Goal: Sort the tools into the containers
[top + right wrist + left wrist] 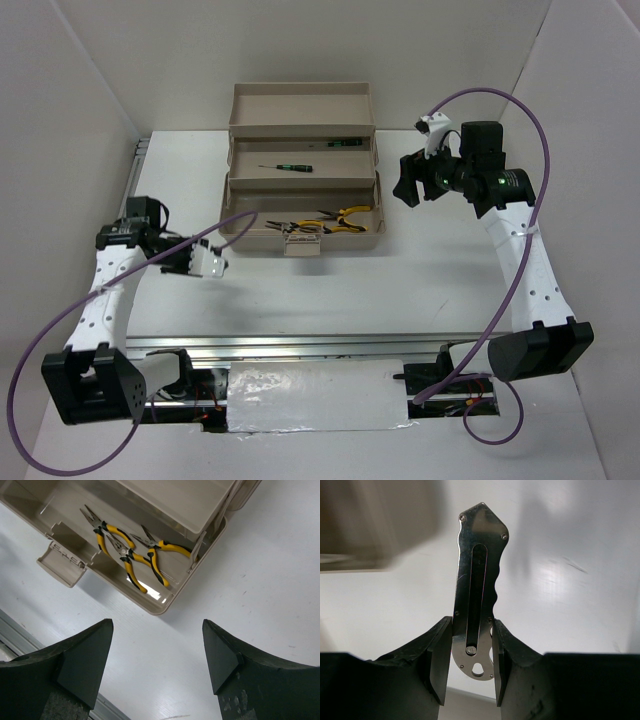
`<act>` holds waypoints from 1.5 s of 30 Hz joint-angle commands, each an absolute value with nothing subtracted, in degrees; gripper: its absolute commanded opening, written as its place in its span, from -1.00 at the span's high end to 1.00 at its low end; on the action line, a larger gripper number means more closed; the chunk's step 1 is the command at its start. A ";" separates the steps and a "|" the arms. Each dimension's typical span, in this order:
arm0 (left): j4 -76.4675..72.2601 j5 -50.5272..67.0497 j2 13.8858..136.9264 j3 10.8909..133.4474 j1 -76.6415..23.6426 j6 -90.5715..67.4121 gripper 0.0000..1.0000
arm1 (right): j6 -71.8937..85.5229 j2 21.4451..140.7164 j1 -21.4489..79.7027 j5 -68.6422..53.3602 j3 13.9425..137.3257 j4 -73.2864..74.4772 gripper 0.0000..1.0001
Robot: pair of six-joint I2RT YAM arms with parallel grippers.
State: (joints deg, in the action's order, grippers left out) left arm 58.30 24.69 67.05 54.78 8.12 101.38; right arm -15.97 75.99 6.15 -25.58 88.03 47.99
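Note:
My left gripper (472, 632) is shut on a small grey metal tool (477, 570), a flat slotted steel piece that sticks out ahead of the fingers. From above, this gripper (198, 261) hangs over the table left of the beige toolbox (300, 105), with the tool (214, 264) in it. Three yellow-handled pliers (127, 547) lie in the lowest tray tier (165, 607), also visible from above (325, 222). A thin screwdriver (285, 167) lies on the middle tier. My right gripper (157, 630) is open and empty above the table, just right of the box (405, 182).
A flat beige latch (62, 562) hangs off the box's front wall. Another small green-marked item (340, 141) lies on the upper tier. A metal rail (300, 343) runs along the near table edge. White walls close in the back and sides.

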 commanded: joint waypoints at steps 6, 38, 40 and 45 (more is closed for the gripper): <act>30.74 41.76 70.21 79.10 -1.75 54.64 1.00 | -11.69 74.61 4.40 -28.12 85.25 44.30 -0.59; -29.37 14.31 123.31 110.56 -11.08 20.40 0.08 | -8.88 78.05 4.22 -29.71 83.32 43.51 -0.56; -26.90 16.25 123.31 112.76 -10.64 18.29 -0.18 | -9.84 77.79 5.62 -29.45 82.88 43.42 -0.54; -23.22 24.42 121.38 115.48 -8.79 13.10 -0.26 | -13.00 75.77 9.31 -26.82 80.42 42.63 -0.53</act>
State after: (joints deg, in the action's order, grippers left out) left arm -23.49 17.58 126.23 111.92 -10.15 18.13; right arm -10.59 77.84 7.49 -28.42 81.32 45.71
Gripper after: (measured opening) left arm 0.623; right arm 0.768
